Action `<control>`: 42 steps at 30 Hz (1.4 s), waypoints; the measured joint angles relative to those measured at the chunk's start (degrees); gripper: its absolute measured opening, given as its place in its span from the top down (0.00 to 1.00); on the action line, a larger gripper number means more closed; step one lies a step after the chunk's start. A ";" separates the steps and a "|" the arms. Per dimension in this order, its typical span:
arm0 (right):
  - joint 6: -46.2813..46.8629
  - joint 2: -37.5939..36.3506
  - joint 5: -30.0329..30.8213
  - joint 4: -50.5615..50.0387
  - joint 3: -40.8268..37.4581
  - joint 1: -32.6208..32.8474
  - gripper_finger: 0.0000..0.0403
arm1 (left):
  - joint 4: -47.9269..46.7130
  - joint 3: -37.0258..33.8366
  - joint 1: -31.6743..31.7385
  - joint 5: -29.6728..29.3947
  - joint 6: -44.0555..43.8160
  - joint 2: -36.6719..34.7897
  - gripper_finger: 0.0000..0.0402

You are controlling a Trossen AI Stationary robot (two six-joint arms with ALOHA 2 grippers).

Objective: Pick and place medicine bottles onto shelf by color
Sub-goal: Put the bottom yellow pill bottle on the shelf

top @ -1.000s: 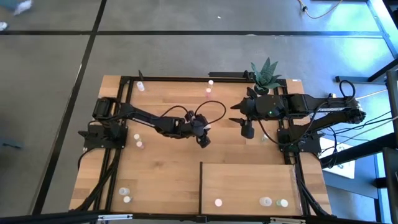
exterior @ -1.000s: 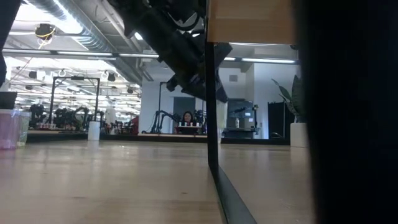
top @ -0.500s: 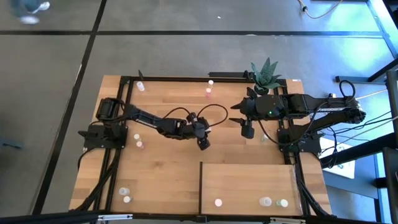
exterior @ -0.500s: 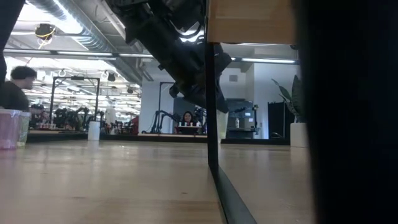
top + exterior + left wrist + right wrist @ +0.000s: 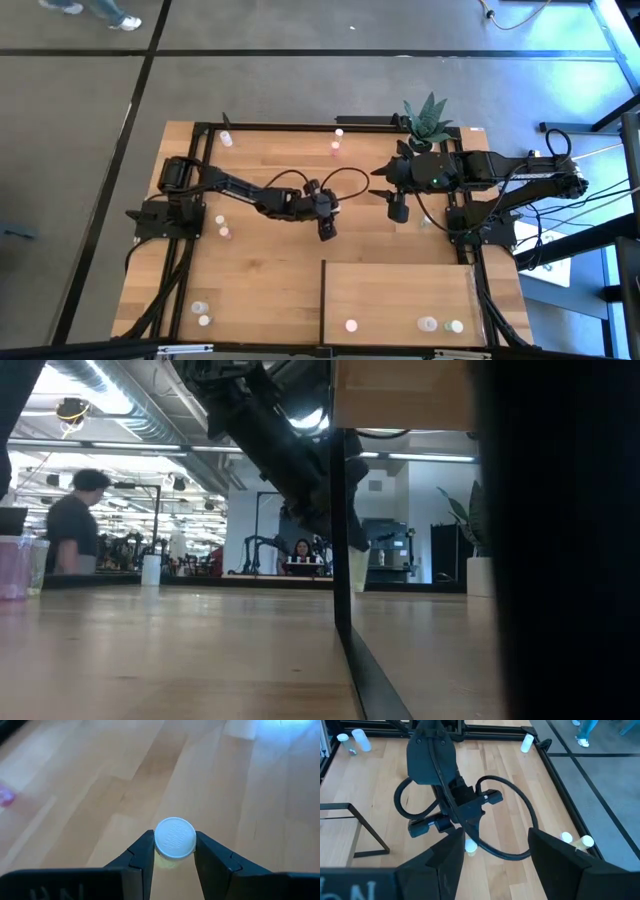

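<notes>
A tiny medicine bottle (image 5: 175, 837) with a white cap and a pale yellowish body sits between the fingers of my left gripper (image 5: 326, 229), over the middle of the table just beyond the shelf's (image 5: 400, 290) far left corner. The right wrist view also shows this bottle (image 5: 470, 847) under the left arm. Three bottles stand on the shelf's near edge: one (image 5: 351, 325) apart and a pair (image 5: 428, 323). Other bottles (image 5: 223, 226) stand on the table. My right gripper (image 5: 398, 211) hangs open above the table by the plant, with nothing between its fingers. My left gripper pinches the bottle between its two fingers (image 5: 145, 851), one on each side at the rim of the white cap (image 5: 159, 845). The fingers slant down from the table's left side. The cap faces back along the fingers. Whether the bottle's bottom touches the table does not show.
A potted green plant (image 5: 428, 120) stands at the far edge beside the right arm. More bottles stand at the far edge (image 5: 336, 148), the far left corner (image 5: 226, 138) and the near left corner (image 5: 202, 312). A person (image 5: 75, 525) walks in the room behind.
My left gripper has rolled a little about its own line with the bottle still between its fingers, and in the low view it has dipped slightly toward the table. The right arm has kept still. A person has walked into the background.
</notes>
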 joint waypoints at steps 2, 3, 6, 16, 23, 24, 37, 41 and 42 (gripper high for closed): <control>0.00 0.00 0.00 0.05 0.00 0.02 0.46 | -0.50 -0.10 0.09 1.15 0.00 0.20 0.73; 0.00 0.00 0.00 0.07 0.00 0.00 0.46 | -0.15 -0.09 0.21 1.70 -0.01 0.50 0.73; 0.00 0.00 0.00 0.08 0.00 0.01 0.46 | -0.39 -0.12 0.55 2.67 -0.04 0.96 0.73; 0.00 0.00 0.00 0.17 0.00 0.01 0.46 | 0.09 -0.10 1.03 2.79 -0.11 0.90 0.72; 0.00 0.00 0.00 0.17 0.00 0.02 0.46 | 0.07 -0.10 1.03 2.79 -0.05 0.90 0.71; 0.00 0.00 0.00 0.17 0.00 0.01 0.46 | 0.07 -0.10 1.03 2.79 -0.06 0.90 0.71; 0.02 0.00 0.00 0.15 0.00 0.02 0.46 | -0.28 -0.10 1.01 2.72 -0.10 0.89 0.66; 0.16 0.00 0.00 0.15 0.00 0.02 0.46 | -0.28 -0.10 1.01 2.70 -0.02 0.87 0.70; 0.22 0.00 0.00 0.15 0.00 0.02 0.46 | -0.28 -0.10 1.01 2.70 -0.04 0.87 0.70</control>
